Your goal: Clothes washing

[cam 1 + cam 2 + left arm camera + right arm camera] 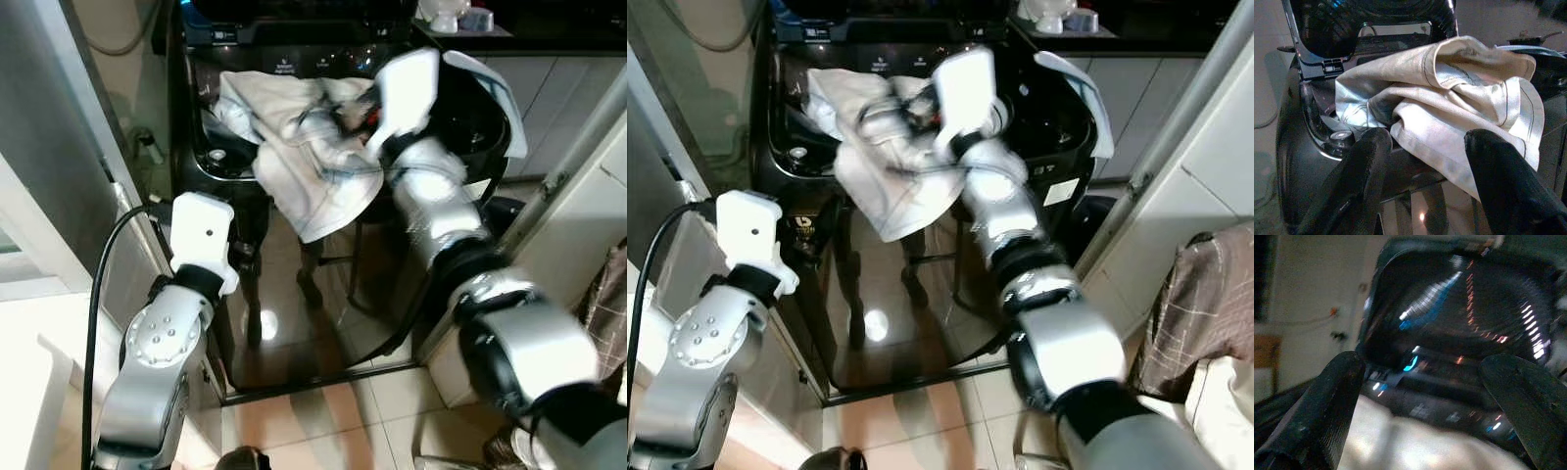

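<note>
At upper centre, the right gripper (1420, 382), fingers spread, is hovering over the white cloth (294, 147) half hanging outside the washing machine (225, 162), while the left gripper (1425, 166) is waiting parted

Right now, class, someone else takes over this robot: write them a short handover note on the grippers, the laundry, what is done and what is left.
Left gripper: jaws open, holding nothing, in front of the washing machine, pointing at the cloth.
Right gripper: jaws open, reaching over the cloth toward the open top of the machine.
White cloth: bunched on the machine's front rim, one part hanging down the front.
Done: cloth brought to the machine.
Left: get all of it into the drum, shut the lid, start the wash.
</note>
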`<state>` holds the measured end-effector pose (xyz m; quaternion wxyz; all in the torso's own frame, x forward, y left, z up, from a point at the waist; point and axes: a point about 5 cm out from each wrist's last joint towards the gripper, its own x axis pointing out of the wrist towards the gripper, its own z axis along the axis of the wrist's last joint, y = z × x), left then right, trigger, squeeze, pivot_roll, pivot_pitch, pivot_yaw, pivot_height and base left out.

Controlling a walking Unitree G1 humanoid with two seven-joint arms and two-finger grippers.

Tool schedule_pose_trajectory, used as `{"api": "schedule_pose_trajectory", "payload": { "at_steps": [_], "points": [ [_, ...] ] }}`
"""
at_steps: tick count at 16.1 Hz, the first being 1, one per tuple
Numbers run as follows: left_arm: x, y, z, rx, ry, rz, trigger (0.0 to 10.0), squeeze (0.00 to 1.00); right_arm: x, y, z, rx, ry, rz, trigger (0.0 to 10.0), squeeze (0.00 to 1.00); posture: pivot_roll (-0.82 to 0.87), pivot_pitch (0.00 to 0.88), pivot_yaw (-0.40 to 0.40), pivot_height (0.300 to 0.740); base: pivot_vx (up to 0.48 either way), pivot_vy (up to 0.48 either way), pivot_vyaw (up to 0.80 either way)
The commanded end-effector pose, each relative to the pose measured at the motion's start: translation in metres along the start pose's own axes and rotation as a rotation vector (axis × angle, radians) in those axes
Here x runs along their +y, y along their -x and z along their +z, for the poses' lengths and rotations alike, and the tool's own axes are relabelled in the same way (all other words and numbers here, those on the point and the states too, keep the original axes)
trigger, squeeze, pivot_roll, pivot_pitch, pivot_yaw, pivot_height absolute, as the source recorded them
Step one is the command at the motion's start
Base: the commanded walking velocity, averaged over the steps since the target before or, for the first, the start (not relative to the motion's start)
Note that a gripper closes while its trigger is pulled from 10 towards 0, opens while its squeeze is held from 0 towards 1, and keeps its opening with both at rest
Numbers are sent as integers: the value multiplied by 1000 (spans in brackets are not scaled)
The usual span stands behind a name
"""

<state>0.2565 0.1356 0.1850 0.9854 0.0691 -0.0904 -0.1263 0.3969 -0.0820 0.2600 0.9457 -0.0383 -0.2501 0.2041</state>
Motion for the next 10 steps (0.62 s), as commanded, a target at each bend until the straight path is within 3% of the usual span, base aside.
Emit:
{"api": "schedule_pose_trajectory", "payload": {
  "at_steps": [1, 3, 6, 8, 10],
  "points": [
    [-3, -4, 0, -9, -1, -12, 10000, 0, -7, 0, 8, -55, -8, -26, 10000, 0, 28, 0, -30, 740, 0, 0, 0],
    [-4, -8, -1, -13, -1, -17, 10000, 0, 2, 11, 3, -87, -28, 30, 10000, 0, 6, 0, -32, 740, 0, 0, 0],
    [-6, -11, -2, -21, 3, -22, 10000, 0, 26, 43, -10, -110, -118, 97, 10000, 0, -6, 0, -33, 740, 0, 0, 0],
    [-5, -13, -3, -26, 3, -21, 10000, 0, 43, 70, -28, -34, -173, 170, 10000, 0, -12, 0, -36, 740, 0, 0, 0],
    [0, -15, -8, 3, -65, 22, 10000, 0, 37, 90, -37, 33, -158, 114, 10000, 0, -16, 0, -38, 740, 0, 0, 0]
  ]
}}
